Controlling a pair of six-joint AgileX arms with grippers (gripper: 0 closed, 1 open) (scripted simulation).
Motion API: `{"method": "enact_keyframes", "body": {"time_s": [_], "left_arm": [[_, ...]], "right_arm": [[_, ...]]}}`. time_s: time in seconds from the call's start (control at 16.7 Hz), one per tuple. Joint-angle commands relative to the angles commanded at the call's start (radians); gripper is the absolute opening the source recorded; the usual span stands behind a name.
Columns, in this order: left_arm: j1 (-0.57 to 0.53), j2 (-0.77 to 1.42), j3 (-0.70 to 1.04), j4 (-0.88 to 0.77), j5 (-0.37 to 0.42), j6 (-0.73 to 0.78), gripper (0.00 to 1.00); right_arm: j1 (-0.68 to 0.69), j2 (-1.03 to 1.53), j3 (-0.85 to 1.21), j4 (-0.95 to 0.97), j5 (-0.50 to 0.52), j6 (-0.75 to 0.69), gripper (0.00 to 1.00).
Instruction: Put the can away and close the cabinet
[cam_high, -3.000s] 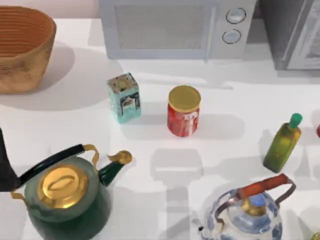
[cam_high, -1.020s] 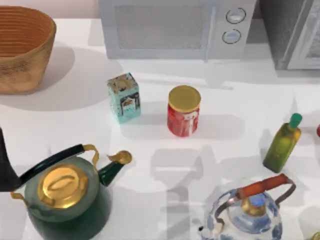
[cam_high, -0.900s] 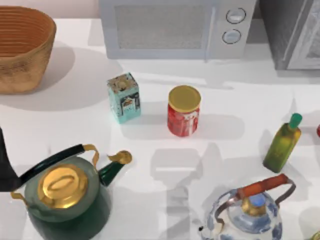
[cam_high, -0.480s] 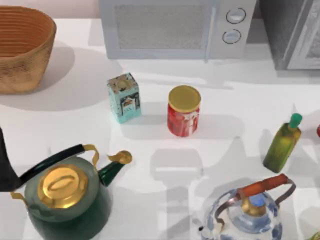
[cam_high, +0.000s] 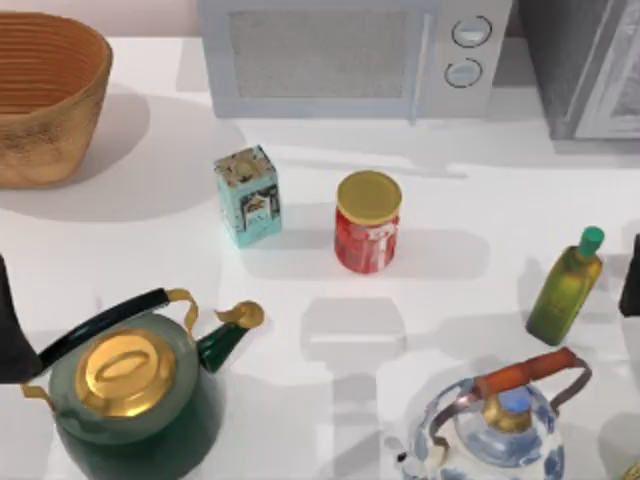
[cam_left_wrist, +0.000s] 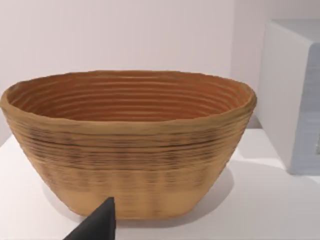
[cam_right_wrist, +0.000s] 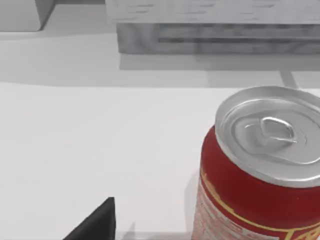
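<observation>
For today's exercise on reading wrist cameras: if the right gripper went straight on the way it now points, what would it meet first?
Most likely the red can, standing upright close ahead of the right gripper. The grey cabinet lies farther behind it, though depth is hard to judge.

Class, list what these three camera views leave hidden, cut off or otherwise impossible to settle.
- Cabinet: the top view's right edge cuts it off, so its door state is unclear.
- Can: the right wrist view's edges crop its base and label.
- Right gripper: a dark sliver at the top view's right edge.
- Left gripper: cropped by the top view's left edge.
- Blue-and-white kettle: bottom edge cuts its body.
</observation>
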Motion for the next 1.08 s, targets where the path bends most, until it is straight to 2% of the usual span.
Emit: {"method": "enact_keyframes", "body": {"time_s": [0.54,1.08], "left_arm": [[0.000,0.000,0.000,0.000,0.000,0.000,1.00],[0.000,0.000,0.000,0.000,0.000,0.000,1.00]], "right_arm": [[-0.003,0.020,-0.005,-0.007,-0.003,0.001,1.00],[-0.009,0.273,0.192,0.046,-0.002,0.001,1.00]]}}
